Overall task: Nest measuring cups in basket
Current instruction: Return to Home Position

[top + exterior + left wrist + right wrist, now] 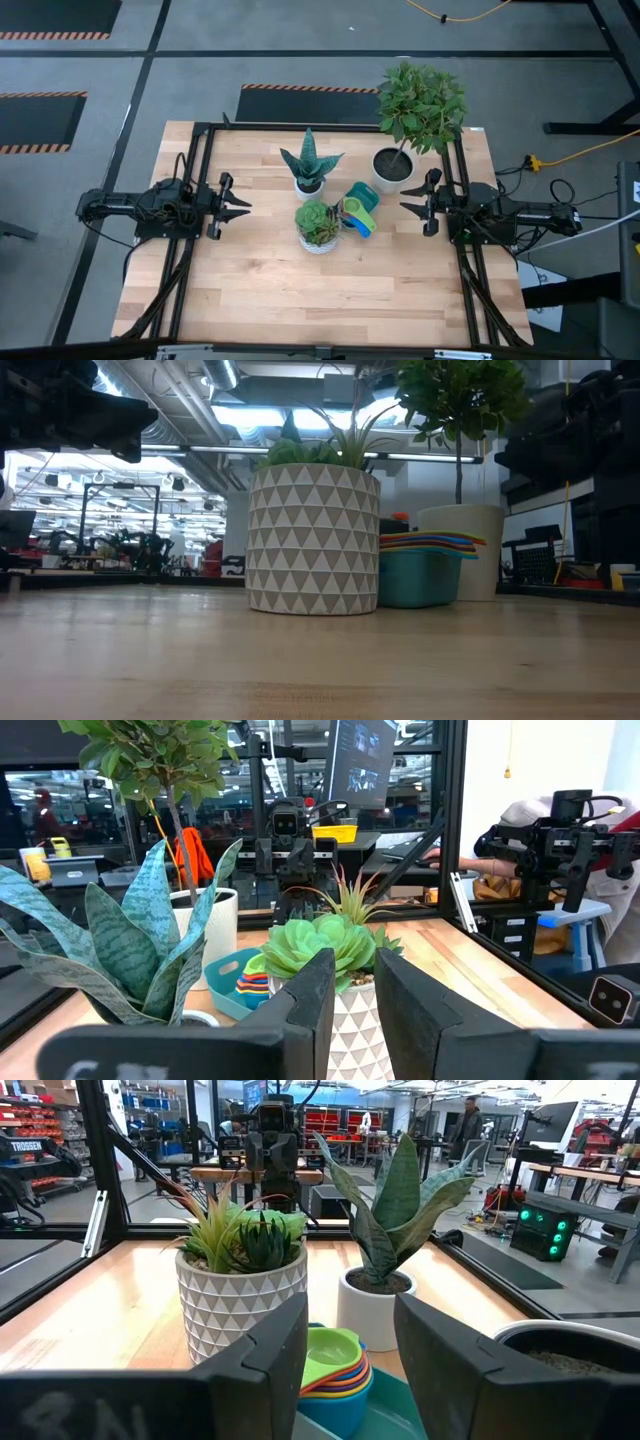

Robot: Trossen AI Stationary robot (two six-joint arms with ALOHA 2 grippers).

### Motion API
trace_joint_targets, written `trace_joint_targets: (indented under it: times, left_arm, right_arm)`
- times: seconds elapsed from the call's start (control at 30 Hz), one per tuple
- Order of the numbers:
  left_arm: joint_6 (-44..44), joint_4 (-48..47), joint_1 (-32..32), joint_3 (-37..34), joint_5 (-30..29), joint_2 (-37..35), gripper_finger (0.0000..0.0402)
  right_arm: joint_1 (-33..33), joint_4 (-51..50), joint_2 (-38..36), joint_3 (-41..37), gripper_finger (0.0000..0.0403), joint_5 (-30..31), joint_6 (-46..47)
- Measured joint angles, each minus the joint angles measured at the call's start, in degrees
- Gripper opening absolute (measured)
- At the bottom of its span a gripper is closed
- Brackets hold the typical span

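You're done nesting: cups sit stacked in the basket, so left claw and right claw are parked spread and empty at the bench sides.

Right wrist view: white lettering "TROSSEN" on a dark piece of equipment in the room beyond the table. Screens and signs farther back are too blurred to read. No other legible text in any view.

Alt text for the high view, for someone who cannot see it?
Nested multicoloured plastic measuring cups sit in a small teal plastic basket mid-table, among three potted plants. The left pincer and right pincer hang open at opposite table sides, holding nothing.
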Motion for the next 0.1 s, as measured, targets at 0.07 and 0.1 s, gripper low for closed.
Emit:
trace_joint_targets:
  times: [0.07, 0.1]
  left_arm:
    - [0.0, 0.0, 0.0, 0.0, 0.0, 0.0, 0.0069]
    - [0.0, 0.0, 0.0, 0.0, 0.0, 0.0, 0.0069]
  right_arm:
    - [0.0, 0.0, 0.0, 0.0, 0.0156, 0.0, 0.1]
    - [0.0, 0.0, 0.0, 0.0, 0.0156, 0.0, 0.1]
